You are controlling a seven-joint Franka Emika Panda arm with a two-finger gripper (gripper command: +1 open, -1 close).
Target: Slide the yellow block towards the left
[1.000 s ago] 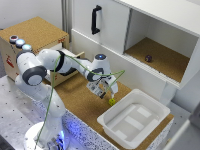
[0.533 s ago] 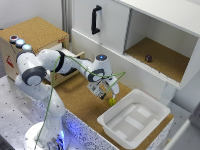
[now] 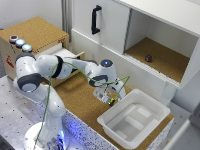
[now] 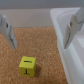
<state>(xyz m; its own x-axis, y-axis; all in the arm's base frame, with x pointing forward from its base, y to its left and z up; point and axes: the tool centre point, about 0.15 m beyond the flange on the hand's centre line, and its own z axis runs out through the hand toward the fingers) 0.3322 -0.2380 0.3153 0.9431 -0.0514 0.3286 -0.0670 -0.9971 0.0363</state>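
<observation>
Yellow block (image 4: pixel 28 66) sits on the cork surface (image 4: pixel 37 47), low in the wrist view and a little left of centre, clear of both fingers. In the exterior view it shows only as a yellow speck (image 3: pixel 112 102) under the gripper (image 3: pixel 106 95), at the centre of the frame, just beside the upper-left side of the white tray (image 3: pixel 134 120).

The gripper's fingers are spread wide with nothing between them: one finger (image 4: pixel 7 31) stands at the upper left of the wrist view, the other (image 4: pixel 72 29) at the upper right, in front of the tray rim (image 4: pixel 65 20).

The chief risk, as I judge it, lies in how small the block is. A finger coming down off-line could land on top of it, or clip a corner and spin it aside instead of pushing it straight. The cork looks grippy, so a push applied high could tip the cube instead of sliding it. With the tray so near, a finger could knock its rim and shift it. How far above the cork the fingertips are cannot be told from these views.
</observation>
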